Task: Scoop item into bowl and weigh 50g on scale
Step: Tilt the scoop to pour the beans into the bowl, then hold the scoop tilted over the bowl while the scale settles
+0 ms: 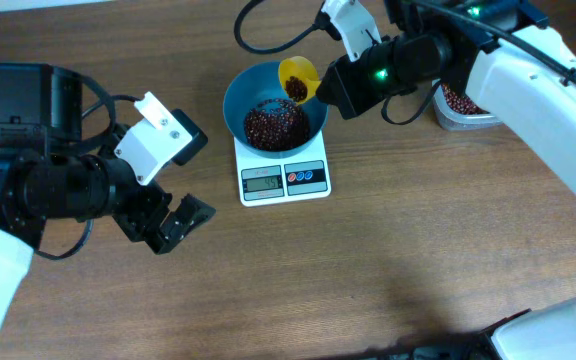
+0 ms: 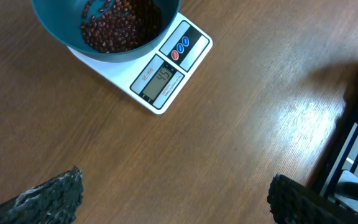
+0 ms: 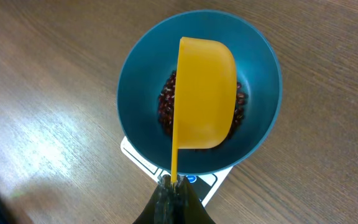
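The teal-blue bowl (image 1: 249, 92) stands on the white scale (image 1: 284, 180) and holds a heap of dark red-brown beans (image 1: 274, 125). My right gripper (image 1: 325, 93) is shut on the handle of a yellow scoop (image 1: 299, 79), tilted over the bowl's right rim with some beans in it. In the right wrist view the scoop (image 3: 205, 93) covers most of the beans (image 3: 165, 102) in the bowl (image 3: 135, 87), with the gripper (image 3: 174, 185) at its handle. My left gripper (image 1: 168, 222) is open and empty over bare table, left of the scale. The left wrist view shows the bowl (image 2: 55, 22), the beans (image 2: 120, 25) and the scale's display (image 2: 162, 79).
A clear plastic tub (image 1: 460, 108) with more beans stands at the back right, partly hidden by my right arm. A black rack edge (image 2: 353, 155) shows at the right of the left wrist view. Bare wooden table lies in front of the scale.
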You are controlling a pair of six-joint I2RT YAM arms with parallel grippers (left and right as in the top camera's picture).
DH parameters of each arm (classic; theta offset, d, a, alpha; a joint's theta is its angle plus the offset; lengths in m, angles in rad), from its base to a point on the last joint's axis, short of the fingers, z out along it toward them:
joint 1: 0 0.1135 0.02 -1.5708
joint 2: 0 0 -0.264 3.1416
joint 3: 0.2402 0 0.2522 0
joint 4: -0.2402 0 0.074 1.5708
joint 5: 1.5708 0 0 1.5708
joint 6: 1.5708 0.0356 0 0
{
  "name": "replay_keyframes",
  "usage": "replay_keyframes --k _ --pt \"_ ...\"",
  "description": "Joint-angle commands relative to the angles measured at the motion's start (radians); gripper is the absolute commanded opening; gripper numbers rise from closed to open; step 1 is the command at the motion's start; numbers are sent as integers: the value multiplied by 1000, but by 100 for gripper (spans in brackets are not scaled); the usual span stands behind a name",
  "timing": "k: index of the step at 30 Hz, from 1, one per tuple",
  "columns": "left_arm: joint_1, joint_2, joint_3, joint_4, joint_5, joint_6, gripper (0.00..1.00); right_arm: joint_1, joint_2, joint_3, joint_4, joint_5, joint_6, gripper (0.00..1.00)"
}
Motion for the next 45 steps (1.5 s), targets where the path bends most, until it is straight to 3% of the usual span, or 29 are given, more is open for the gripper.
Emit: replay_keyframes --k 1,27,31,35,45 --pt "-3 1 8 1 18 -13 99 6 2 16 4 4 3 4" --pt "-3 1 8 1 18 -13 99 20 14 21 -13 43 3 4" --pt "-3 1 8 1 18 -13 99 20 14 21 -7 161 -19 4" --pt "-3 1 8 1 18 -13 99 14 13 21 8 12 -15 4" --pt "-3 1 8 1 18 -13 99 -7 14 21 14 50 11 4"
